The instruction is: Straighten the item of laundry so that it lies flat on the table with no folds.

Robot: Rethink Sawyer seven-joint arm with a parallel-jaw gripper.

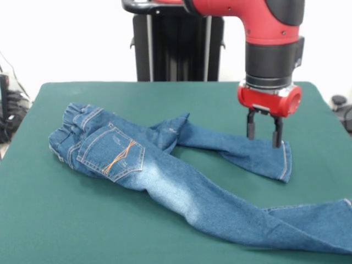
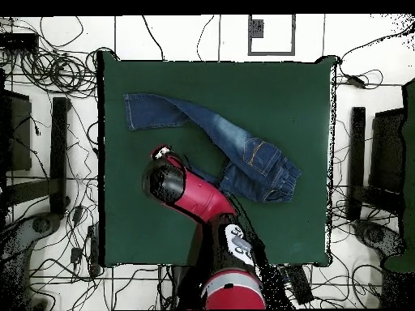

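- The table point(image 1: 71, 220) is covered in dark green felt-like cloth, and most of its surface is bare.
- The robot arm point(image 2: 198, 198), red and black, reaches in over the table and hides part of one jeans leg in the overhead view.
- The jeans point(image 1: 165, 181) are blue denim with pale faded patches. They lie on the table's middle with the back side up, and they are not flat.
- The waistband point(image 1: 69, 132) is bunched and wrinkled. In the front view it lies toward the table's left edge.
- One leg runs long and nearly straight toward the near right corner in the front view, where its hem point(image 1: 344, 206) reaches the picture's right border.
- The other leg is twisted where it leaves the seat, then runs toward the far right part of the tabletop and ends in a hemmed cuff point(image 1: 283, 162).
- A back pocket point(image 1: 113, 157) with orange-tan stitching faces up near the waistband.
- The gripper point(image 1: 263, 136) points straight down over the shorter leg near its cuff. Its two black fingers point(image 1: 251, 130) stand apart with a clear gap; I cannot tell how high their tips are over the denim or whether they touch it.
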